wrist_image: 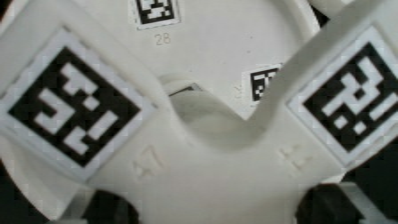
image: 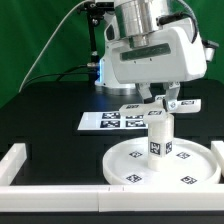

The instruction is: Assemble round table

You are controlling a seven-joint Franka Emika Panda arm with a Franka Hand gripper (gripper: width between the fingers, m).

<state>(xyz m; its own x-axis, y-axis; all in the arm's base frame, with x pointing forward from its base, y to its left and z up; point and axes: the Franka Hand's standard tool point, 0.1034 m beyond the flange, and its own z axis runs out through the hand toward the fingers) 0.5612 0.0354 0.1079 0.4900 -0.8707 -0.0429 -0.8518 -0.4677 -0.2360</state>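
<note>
Though half-hidden, gripper (image: 161, 102) on cross-shaped base (image: 131, 105).

The exterior view is brightly and evenly lit from above. The black bench (image: 40, 110) swallows the light and shows no texture. The white round disc (image: 195, 160) and the arm's white housing (image: 150, 55) sit close to overexposed, with little surface detail. The leg (image: 158, 135) is shaded grey down one side, and only a faint, soft shadow lies at its foot. A small blue glow (image: 100, 68) shines behind the housing. The picture is coarse, and the tags on the marker board (image: 105, 121) look blocky. The wrist view is very close and out of focus. Its large tags (wrist_image: 71, 100) have smeared edges, the white plastic (wrist_image: 196, 150) grades into soft grey shading, and the corners fall dark.
</note>
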